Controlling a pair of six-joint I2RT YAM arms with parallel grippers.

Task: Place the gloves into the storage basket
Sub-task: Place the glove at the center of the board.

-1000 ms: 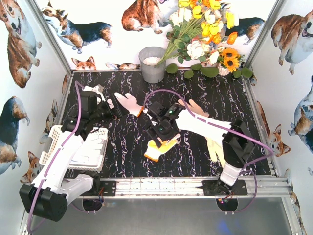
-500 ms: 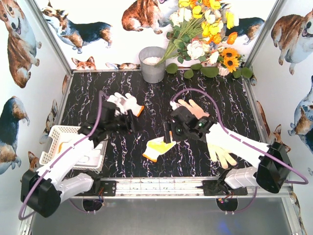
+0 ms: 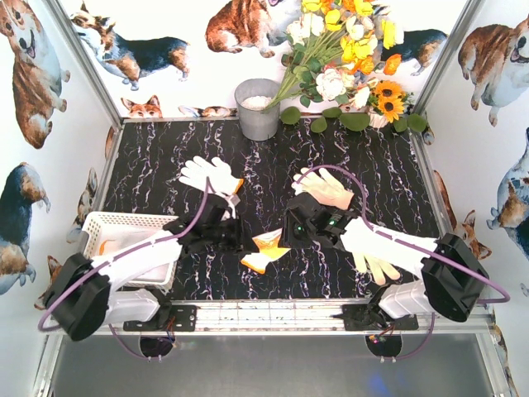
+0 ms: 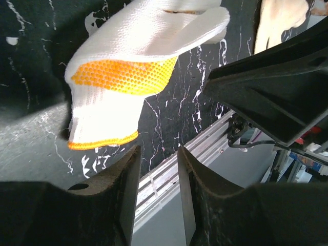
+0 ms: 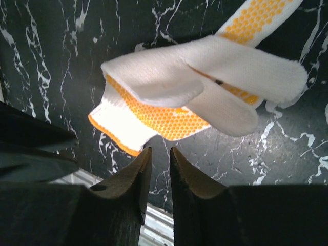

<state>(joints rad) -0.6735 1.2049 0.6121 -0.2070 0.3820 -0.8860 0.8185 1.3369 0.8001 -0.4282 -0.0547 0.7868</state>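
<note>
Gloves (image 3: 211, 174) lie scattered on black marbled tabletop (image 3: 149, 165) between corgi-print walls (image 3: 33, 83).

No text, label, brand or number can be read in any view; the wall panels (image 3: 33, 165) carry only corgi pictures.

— What sort of place am I steering in?
— A staged test booth: corgi-print walls (image 3: 33, 74) from nine to three o'clock, aluminium rail (image 3: 273, 313) at six, marbled surface (image 3: 273, 161), bouquet (image 3: 339, 50) at one.
</note>
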